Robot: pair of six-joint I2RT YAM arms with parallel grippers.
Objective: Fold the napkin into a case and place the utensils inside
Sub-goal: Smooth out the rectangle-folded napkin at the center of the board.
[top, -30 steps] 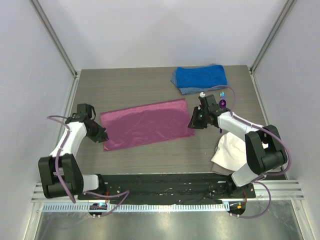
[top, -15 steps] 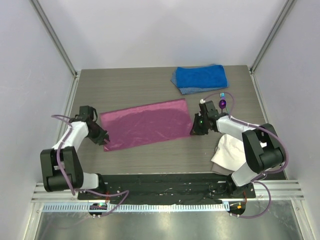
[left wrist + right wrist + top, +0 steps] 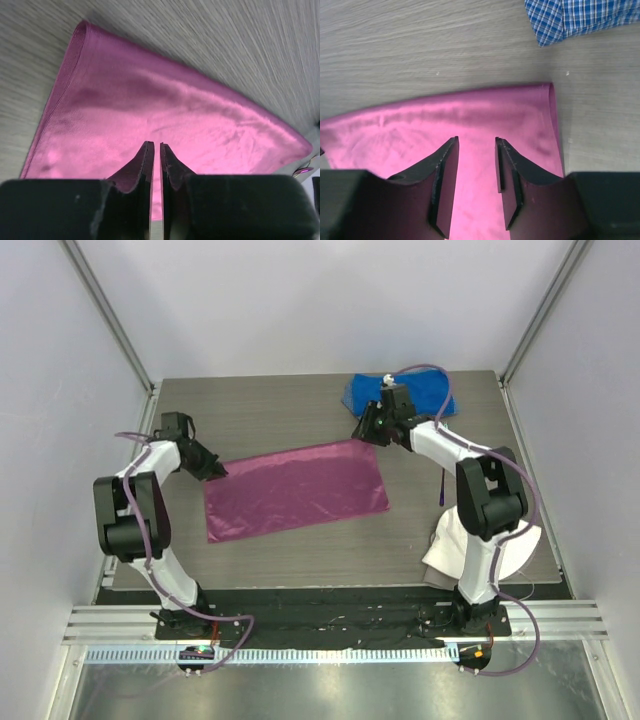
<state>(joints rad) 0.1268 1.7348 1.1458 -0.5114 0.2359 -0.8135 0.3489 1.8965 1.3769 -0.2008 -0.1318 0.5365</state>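
The magenta napkin (image 3: 295, 488) lies flat on the table as a wide rectangle, also seen in the left wrist view (image 3: 165, 115) and the right wrist view (image 3: 470, 120). My left gripper (image 3: 217, 471) hovers at its far left corner; its fingertips (image 3: 155, 144) stand over the cloth with only a thin slit between them and nothing visibly pinched. At the far right corner, my right gripper (image 3: 360, 434) is open (image 3: 476, 138), with only cloth showing beneath the gap. The right arm partly hides the utensils in the top view.
A folded blue towel (image 3: 425, 390) lies at the back right, partly under the right arm; its checkered corner (image 3: 580, 17) shows just beyond the napkin. A white cloth (image 3: 455, 540) lies near the right arm's base. Walls close in the table on three sides.
Both grippers have moved from the napkin's near corners to its far corners. The right gripper has opened. The napkin keeps the same shape and place.
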